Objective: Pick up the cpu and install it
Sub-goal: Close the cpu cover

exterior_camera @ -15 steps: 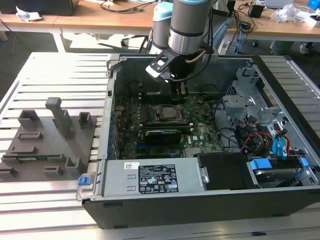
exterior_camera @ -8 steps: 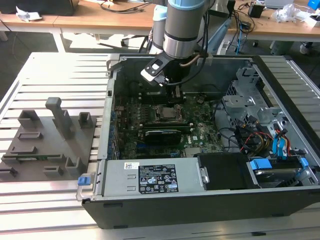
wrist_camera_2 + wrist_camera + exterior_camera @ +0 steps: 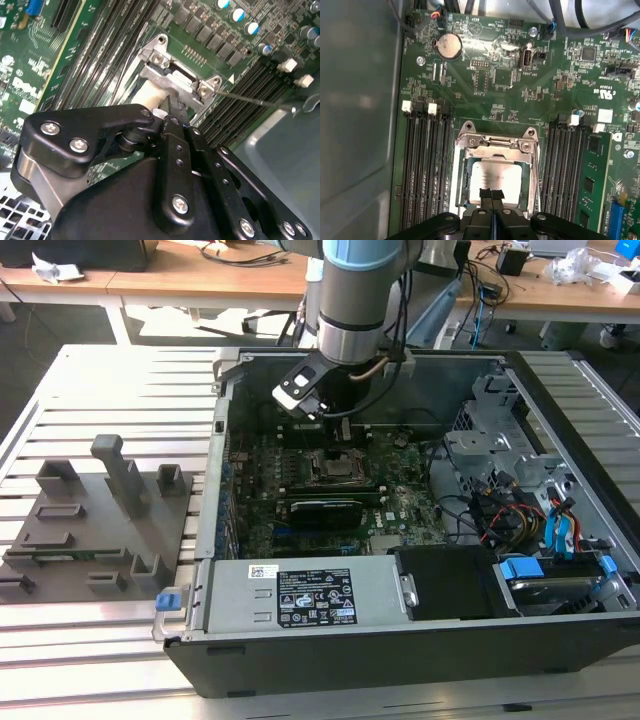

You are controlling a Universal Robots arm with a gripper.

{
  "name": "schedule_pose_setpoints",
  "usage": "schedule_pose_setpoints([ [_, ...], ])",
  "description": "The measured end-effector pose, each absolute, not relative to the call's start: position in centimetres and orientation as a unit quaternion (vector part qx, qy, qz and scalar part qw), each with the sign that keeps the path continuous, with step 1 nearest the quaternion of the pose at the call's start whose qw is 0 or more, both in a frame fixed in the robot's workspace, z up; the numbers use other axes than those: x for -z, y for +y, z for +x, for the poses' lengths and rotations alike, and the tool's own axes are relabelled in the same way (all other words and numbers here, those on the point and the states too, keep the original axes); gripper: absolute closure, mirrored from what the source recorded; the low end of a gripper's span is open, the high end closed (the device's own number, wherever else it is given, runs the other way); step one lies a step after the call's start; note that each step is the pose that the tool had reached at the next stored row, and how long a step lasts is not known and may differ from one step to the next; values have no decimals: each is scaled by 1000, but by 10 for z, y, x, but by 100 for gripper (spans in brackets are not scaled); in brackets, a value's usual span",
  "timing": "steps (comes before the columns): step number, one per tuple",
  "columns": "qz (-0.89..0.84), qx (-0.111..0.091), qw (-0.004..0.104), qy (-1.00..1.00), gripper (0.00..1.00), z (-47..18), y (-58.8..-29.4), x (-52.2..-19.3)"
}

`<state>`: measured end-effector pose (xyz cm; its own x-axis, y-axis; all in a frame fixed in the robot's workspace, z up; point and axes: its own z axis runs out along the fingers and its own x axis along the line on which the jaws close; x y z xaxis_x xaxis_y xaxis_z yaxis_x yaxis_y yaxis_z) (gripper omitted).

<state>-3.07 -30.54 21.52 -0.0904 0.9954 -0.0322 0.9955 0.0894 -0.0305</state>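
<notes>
Exterior view, near to far: a grey power supply (image 3: pixel 310 605) sits along the near wall of the open case (image 3: pixel 400 665). A grey fixture (image 3: pixel 100 510) lies on the slatted table (image 3: pixel 90 660) at the exterior view's left, right beside the case. Past the power supply is the green board (image 3: pixel 400 505) with the socket (image 3: pixel 335 465) mid-board. The drive cage (image 3: pixel 490 455) is at the exterior view's right. The arm (image 3: pixel 355 300) comes down from the far side, right over the socket.

First wrist view: the cpu (image 3: pixel 496 176) lies flat inside the socket, metal rim (image 3: pixel 495 145) around it, RAM slots (image 3: pixel 422 160) on both sides. The gripper (image 3: pixel 491 195) is clenched, fingers (image 3: pixel 485 196) pressed together with nothing between them. The tips sit over one edge of the cpu; cannot tell if they touch it. A coin cell (image 3: pixel 449 46) lies further off on the board.
</notes>
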Motion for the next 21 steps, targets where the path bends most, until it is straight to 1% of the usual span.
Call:
schedule_pose_setpoints([
  [4, 674, 22, 2, 738, 89, -39, -305, -207],
  [12, 674, 23, 2, 738, 89, -39, -307, -203],
  [21, 674, 22, 1, 738, 89, -22, -306, -207],
])
